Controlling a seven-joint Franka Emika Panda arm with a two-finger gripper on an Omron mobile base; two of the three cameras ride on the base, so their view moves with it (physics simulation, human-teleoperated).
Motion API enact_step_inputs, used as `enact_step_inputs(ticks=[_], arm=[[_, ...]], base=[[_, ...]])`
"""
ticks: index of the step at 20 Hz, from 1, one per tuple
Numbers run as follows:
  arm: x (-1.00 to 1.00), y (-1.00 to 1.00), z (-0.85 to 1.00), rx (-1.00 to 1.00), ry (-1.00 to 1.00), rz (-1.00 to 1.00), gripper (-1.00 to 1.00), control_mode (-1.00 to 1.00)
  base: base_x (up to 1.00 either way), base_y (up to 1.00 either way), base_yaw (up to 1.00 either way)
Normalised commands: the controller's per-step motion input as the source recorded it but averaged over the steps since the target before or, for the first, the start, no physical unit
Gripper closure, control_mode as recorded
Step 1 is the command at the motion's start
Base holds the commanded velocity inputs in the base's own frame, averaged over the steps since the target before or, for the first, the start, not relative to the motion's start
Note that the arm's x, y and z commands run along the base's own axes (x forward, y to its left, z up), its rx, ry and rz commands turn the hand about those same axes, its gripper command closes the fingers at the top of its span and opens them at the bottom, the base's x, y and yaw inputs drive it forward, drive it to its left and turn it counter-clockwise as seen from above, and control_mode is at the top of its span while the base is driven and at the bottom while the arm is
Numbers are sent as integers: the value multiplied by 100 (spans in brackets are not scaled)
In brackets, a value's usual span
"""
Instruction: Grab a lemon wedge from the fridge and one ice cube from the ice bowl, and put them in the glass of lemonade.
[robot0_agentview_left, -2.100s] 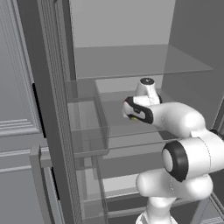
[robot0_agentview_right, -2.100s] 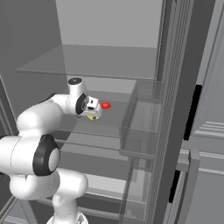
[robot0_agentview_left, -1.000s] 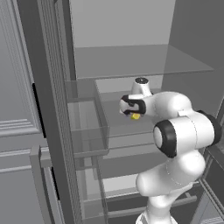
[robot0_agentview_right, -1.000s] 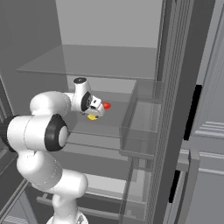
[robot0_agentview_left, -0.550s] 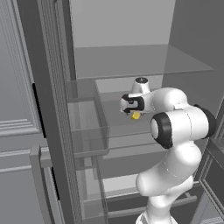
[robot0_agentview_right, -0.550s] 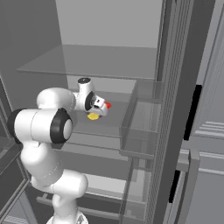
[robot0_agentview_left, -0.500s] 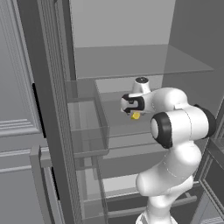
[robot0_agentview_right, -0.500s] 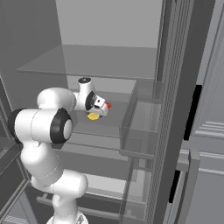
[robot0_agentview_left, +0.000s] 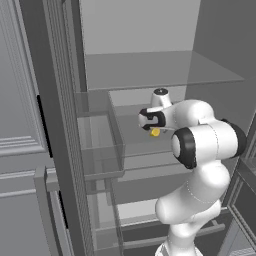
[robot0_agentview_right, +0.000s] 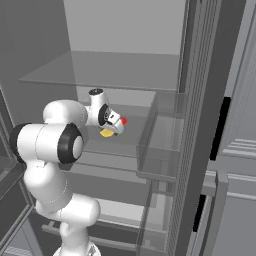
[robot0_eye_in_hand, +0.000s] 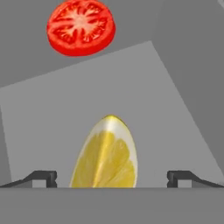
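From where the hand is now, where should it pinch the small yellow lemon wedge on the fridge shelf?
Grip the small yellow lemon wedge across its narrow width, coming straight on: its long axis runs away from the open two-finger gripper, whose fingertips already flank it. The red tomato slice lies clear beyond.

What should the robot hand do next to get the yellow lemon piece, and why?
Probably ease down a little more and then close. In the hand view the lemon wedge lies between the two open fingertips of the hand, which is not gripping it yet. The red tomato slice sits apart, beyond it.
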Motion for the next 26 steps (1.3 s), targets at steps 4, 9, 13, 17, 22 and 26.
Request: enact_step_inputs(ticks=[4, 9, 13, 17, 22, 26], arm=[[0, 0, -6, 0, 0, -11, -100, -100], [0, 0, -25, 0, 1, -6, -100, -100], [0, 0, -31, 0, 0, -1, -100, -100], [0, 0, -24, 0, 0, 0, -100, -100], [0, 0, -21, 0, 0, 0, 100, -100], [0, 0, -12, 0, 3, 0, 100, -100]], base=[[0, 0, 0], [0, 0, 0], [0, 0, 0], [0, 0, 0], [0, 0, 0], [0, 0, 0]])
